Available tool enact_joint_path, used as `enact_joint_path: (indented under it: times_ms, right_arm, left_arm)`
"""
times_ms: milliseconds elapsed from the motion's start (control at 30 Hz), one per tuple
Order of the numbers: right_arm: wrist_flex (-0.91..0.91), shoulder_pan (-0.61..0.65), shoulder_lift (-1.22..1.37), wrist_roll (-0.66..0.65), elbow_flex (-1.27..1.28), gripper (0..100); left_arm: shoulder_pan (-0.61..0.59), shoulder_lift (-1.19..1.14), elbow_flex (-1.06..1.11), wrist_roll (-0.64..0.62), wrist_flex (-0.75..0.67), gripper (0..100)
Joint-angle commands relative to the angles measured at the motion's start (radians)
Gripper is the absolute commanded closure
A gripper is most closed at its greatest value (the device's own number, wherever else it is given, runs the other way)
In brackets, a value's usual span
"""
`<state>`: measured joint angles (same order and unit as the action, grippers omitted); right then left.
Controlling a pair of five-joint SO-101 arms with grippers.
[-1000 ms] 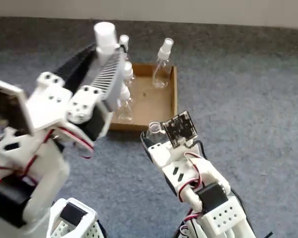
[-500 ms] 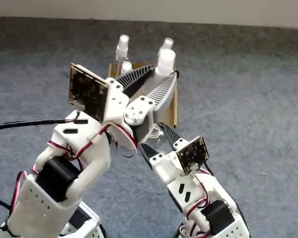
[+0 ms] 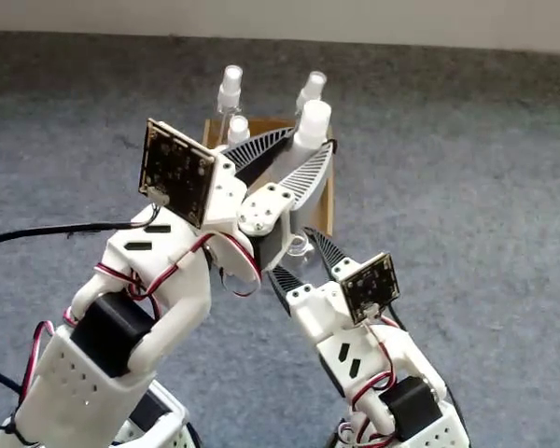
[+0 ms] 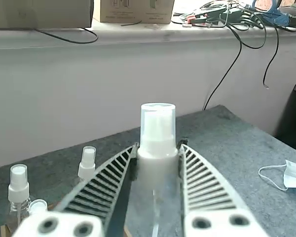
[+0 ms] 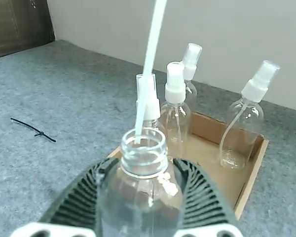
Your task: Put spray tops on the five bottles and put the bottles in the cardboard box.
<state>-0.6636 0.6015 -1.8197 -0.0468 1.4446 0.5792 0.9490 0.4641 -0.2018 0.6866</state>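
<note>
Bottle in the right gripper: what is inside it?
A white tube from the spray top enters the open neck of the bottle. How deep it reaches cannot be told; the fingers cover its lower sides.

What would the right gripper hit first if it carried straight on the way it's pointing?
Most likely the near wall of the cardboard box, or the capped bottles standing just inside it; depth is unclear. The right gripper points straight at them.

A grey carpet [image 3: 467, 187] covers the table. A thin black tie [image 5: 33, 130] and a white face mask [image 4: 286, 175] lie on it. Cables [image 4: 222, 14] lie on a ledge [image 4: 64, 37] behind.
</note>
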Motion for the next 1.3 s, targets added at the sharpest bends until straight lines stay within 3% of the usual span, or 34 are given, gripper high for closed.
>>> enact_joint_path:
  times_ms: [0,400,567,933,1133,1267]
  right_arm:
    - [0.03,-0.013,-0.004,0.005,-0.005,99.5]
    - [0.03,-0.016,-0.004,0.009,-0.005,99.5]
    - [0.03,-0.016,-0.004,0.009,-0.005,99.5]
    - [0.028,-0.016,-0.012,0.012,-0.008,99.5]
    - [0.027,-0.016,-0.01,0.012,-0.007,99.5]
    - [0.03,-0.016,-0.008,0.012,-0.01,99.5]
  left_arm:
    - [0.021,0.015,-0.137,-0.011,-0.023,100]
    - [0.054,-0.107,-0.153,-0.006,0.048,100]
    - [0.054,-0.048,-0.084,-0.006,0.115,100]
    - [0.053,0.058,0.151,-0.003,0.126,99]
    - [0.036,0.059,0.154,0.055,0.253,83]
    - [0.028,0.059,0.076,0.072,0.324,83]
